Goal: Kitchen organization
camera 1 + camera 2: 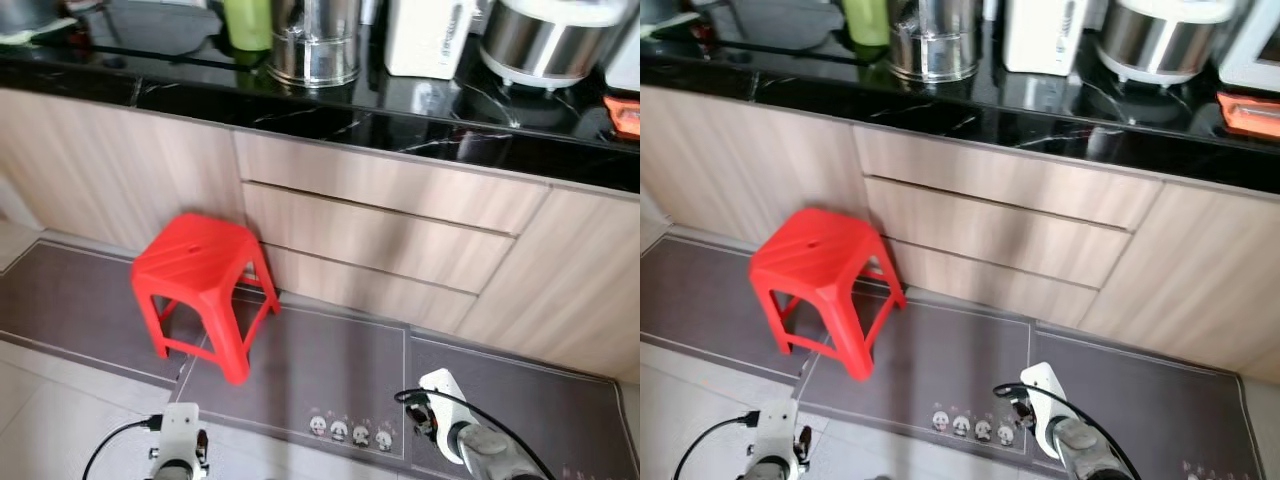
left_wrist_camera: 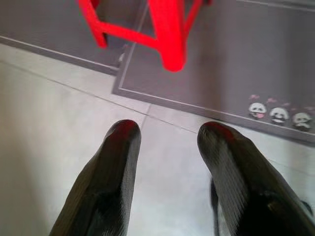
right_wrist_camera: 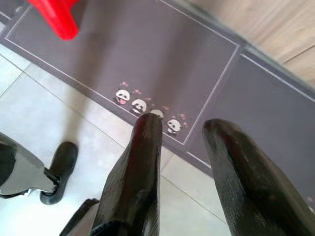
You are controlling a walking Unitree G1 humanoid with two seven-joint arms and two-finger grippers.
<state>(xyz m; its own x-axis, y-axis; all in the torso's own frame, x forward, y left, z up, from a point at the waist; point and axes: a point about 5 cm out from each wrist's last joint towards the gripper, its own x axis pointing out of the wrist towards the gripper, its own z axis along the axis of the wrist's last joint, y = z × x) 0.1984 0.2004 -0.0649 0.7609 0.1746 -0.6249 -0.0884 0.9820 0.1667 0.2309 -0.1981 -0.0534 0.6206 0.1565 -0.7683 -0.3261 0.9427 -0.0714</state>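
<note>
one glossy red plastic stool (image 1: 200,275)

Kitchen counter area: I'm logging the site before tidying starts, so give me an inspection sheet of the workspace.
Surface: black marble-look counter above wood-tone drawers.
Job's things: steel pot, white appliance, rice cooker, green container on the counter.
Clutter: red plastic stool upright on the grey mat, before the cabinets.
Grippers: left gripper and right gripper hang low over the floor, fingers apart, holding nothing.
Cables: black cable at the left wrist, another at the right.
Surroundings: pale tiled floor; panda print on the mat.
</note>
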